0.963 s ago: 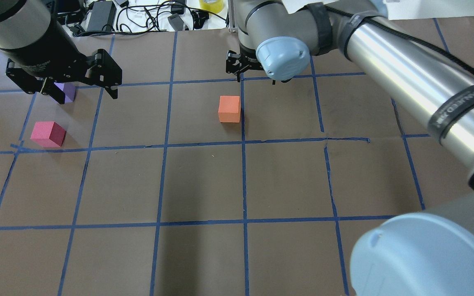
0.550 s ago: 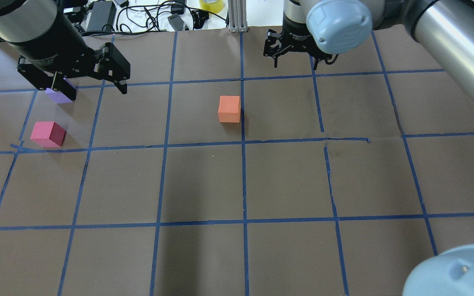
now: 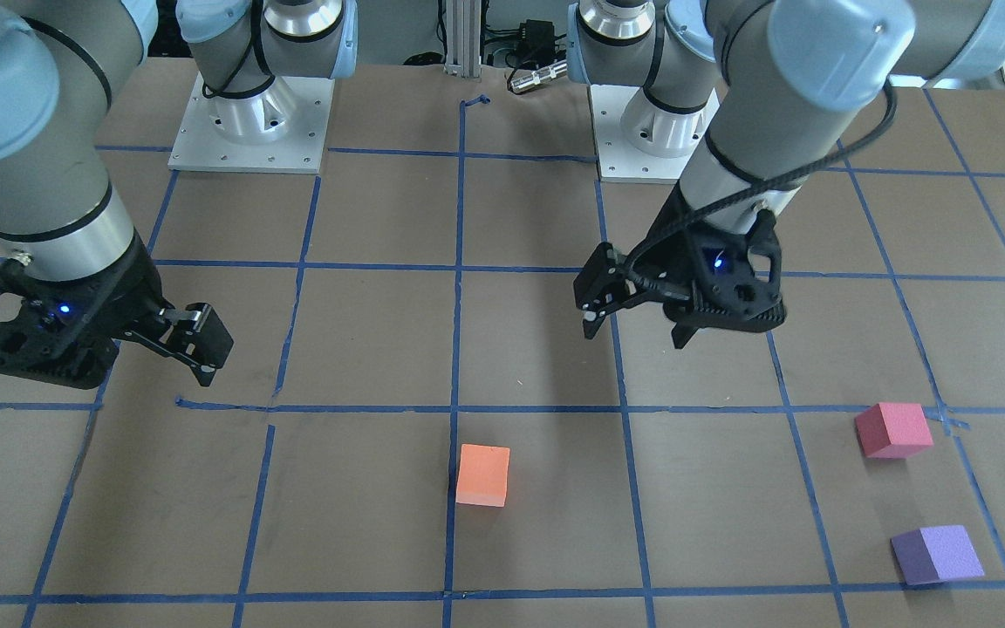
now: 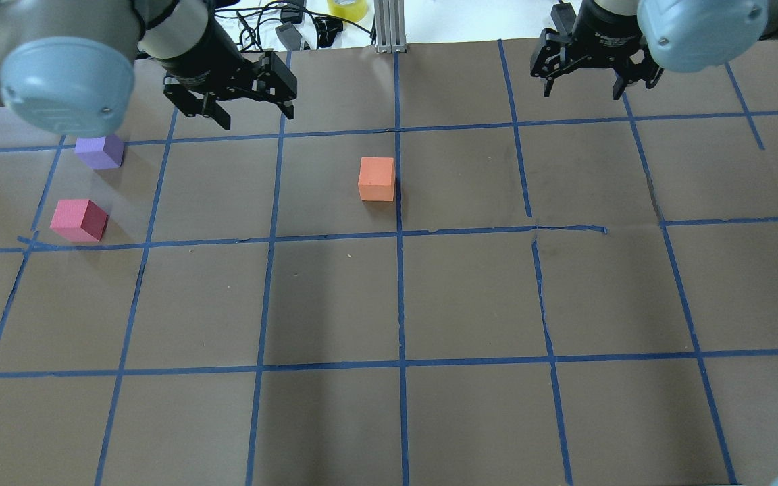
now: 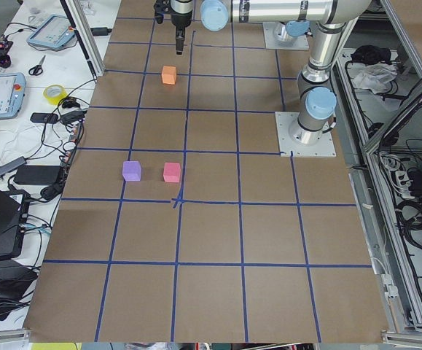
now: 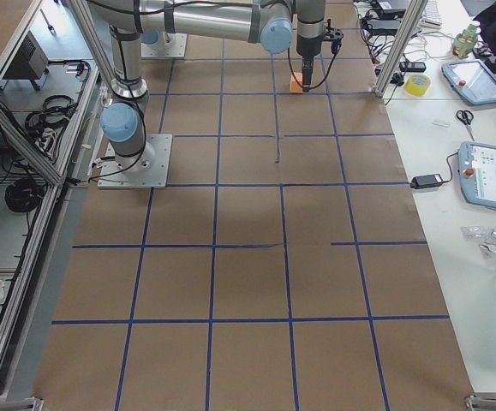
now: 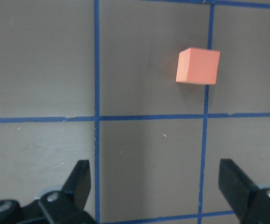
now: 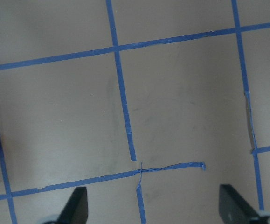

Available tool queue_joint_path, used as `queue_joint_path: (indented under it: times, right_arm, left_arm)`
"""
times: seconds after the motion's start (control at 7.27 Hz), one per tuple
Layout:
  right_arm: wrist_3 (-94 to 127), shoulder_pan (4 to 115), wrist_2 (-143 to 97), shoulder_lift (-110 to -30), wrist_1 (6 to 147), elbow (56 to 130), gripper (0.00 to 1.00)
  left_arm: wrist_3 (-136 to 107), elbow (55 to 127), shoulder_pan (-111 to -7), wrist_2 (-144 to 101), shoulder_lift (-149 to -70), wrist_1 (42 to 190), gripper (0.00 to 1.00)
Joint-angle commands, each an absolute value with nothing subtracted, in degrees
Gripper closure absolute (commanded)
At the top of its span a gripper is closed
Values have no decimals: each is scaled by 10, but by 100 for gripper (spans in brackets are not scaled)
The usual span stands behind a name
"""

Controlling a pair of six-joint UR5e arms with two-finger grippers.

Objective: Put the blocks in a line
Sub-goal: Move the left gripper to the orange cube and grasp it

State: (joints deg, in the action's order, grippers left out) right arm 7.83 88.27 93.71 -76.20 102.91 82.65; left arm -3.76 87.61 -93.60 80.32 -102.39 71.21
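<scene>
Blocks sit in three places on the brown table point(image 4: 335, 304) with its blue tape point(image 4: 265, 297) grid. The orange block point(image 4: 376, 179) lies near the middle, its edge just beside a tape line. The pink block point(image 4: 79, 220) and the purple block point(image 4: 100, 151) lie far over on my left side, near each other but not touching, the purple one farther from my base. Both are well apart from the orange one, and the three form no straight row.

My left claw point(image 4: 257, 116) hangs above the table with its fingers spread wide and nothing between them. Its wrist camera looks down on the orange block, ahead of the fingertips. My right claw point(image 4: 583, 91) hangs over my right half, also spread wide and empty. Its wrist camera catches only a sliver of the orange block at the picture's edge.
</scene>
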Motion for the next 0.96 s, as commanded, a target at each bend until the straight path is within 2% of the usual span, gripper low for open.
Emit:
queue_joint_path:
  times: [0.0, 0.28, 0.83]
  right_arm:
    - [54, 875, 1002, -770, 1027, 828, 0]
    - [51, 895, 990, -811, 1026, 838, 0]
    - [51, 911, 994, -810, 1027, 853, 0]
  left_arm:
    - [-82, 869, -981, 824, -1117, 624, 0]
    - [-107, 819, -1017, 825, -1187, 591, 0]
    - [-85, 815, -1048, 851, -1265, 540, 0]
